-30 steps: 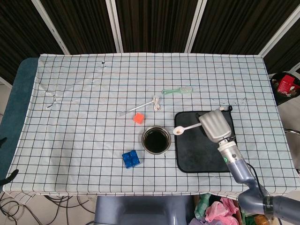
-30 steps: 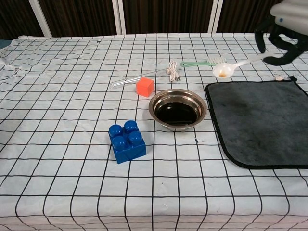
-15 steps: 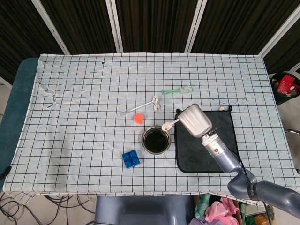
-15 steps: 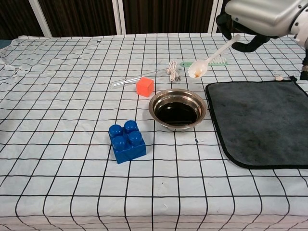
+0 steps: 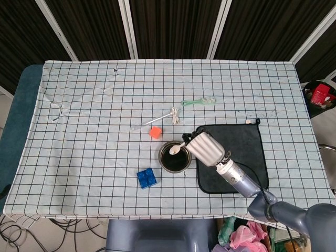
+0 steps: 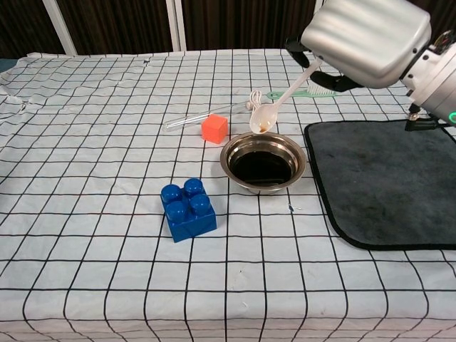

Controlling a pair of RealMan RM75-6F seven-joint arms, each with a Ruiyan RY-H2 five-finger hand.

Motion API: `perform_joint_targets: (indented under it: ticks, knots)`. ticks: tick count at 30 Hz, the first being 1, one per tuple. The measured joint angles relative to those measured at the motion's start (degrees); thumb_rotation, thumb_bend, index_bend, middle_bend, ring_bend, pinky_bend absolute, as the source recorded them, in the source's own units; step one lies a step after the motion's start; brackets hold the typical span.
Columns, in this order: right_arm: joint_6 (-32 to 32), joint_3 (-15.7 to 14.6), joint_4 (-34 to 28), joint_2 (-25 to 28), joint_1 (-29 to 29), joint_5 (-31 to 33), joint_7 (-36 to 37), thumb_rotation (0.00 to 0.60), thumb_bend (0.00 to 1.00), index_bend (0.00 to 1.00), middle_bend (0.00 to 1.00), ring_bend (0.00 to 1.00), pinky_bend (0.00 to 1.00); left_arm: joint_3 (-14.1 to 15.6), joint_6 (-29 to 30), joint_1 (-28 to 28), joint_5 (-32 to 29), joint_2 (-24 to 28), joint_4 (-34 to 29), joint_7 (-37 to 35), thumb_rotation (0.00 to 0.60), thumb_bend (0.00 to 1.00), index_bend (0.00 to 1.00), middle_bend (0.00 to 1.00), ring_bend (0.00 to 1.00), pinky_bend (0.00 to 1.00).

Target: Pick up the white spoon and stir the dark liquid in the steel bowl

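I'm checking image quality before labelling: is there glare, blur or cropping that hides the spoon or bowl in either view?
Head view: even lighting, spoon small but sharp over the bowl, liquid reads flat black. Chest view: bowl rim shows a soft glint, no washout; spoon crisp; the right robot hand fills the top right corner, cut by the frame, its fingers largely hidden.

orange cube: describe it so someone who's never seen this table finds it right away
Start at the steel bowl of dark liquid in the middle of the checked tablecloth. Just beyond its left rim sits the orange cube. It is smooth and plain, unlike the larger studded blue brick nearer the camera.
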Motion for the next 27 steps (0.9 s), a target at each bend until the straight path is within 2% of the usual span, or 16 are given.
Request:
perform_joint_targets:
  ticks: [14,27]
  knots:
    - [3.56,-1.11,12.12,-10.00,-0.96,-1.00,1.93,0.600,0.37,0.67,0.87,0.98,1.00,-0.49,-0.78,-0.36,-0.87,-0.18,0.16,0.12,0.600,0.20,0.09,0.01,0.00,0.00]
    - [5.28,-2.39,20.36,-14.43,-1.53,-1.22,5.69,0.600,0.37,0.68,0.87,0.98,1.00,-0.78,-0.40,-0.13,-1.14,-0.09,0.15,-0.03,0.600,0.20,0.09,0.01,0.00,0.00]
